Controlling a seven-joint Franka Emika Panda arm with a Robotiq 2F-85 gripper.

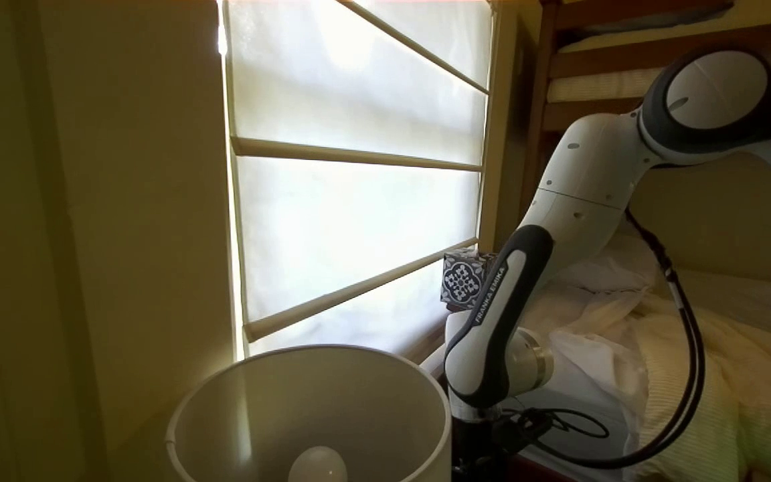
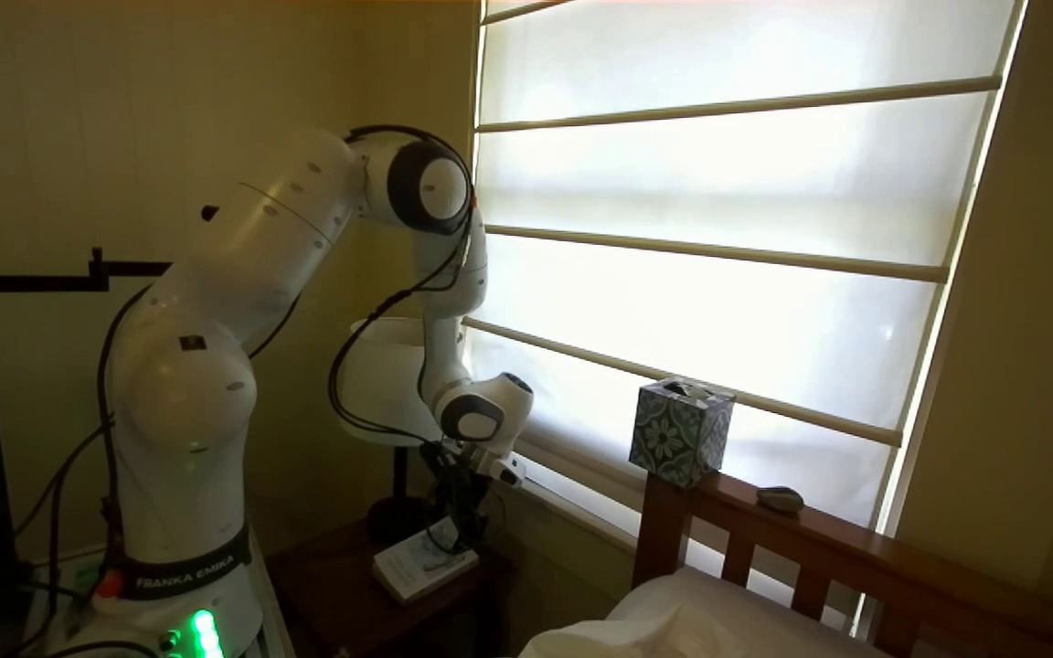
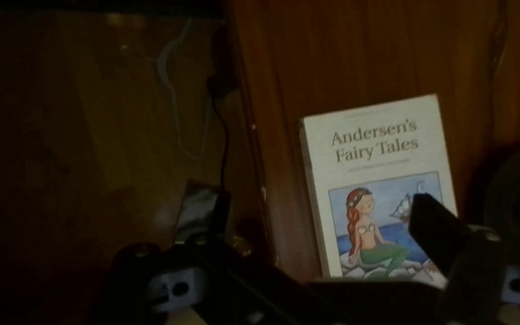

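My gripper [image 3: 322, 198] stands open, its black fingers wide apart and nothing held between them. Below it lies a white paperback, the Andersen's Fairy Tales book [image 3: 373, 162], face up with a mermaid picture on its cover. In the wrist view the right finger [image 3: 436, 230] overlaps the cover's picture, while the left one appears past the table's edge, over the floor. The book's lower end is hidden behind the gripper. An exterior view shows the gripper [image 2: 458, 516] pointing down just above the book [image 2: 417, 568]; whether they touch I cannot tell.
The book rests on a brown wooden nightstand [image 2: 330, 585]. A lamp with a white shade [image 2: 380, 388] stands close behind the arm. Toward the window, a patterned tissue box [image 2: 680, 434] and a small stone-like object [image 2: 780, 499] sit on the wooden headboard [image 2: 856, 535].
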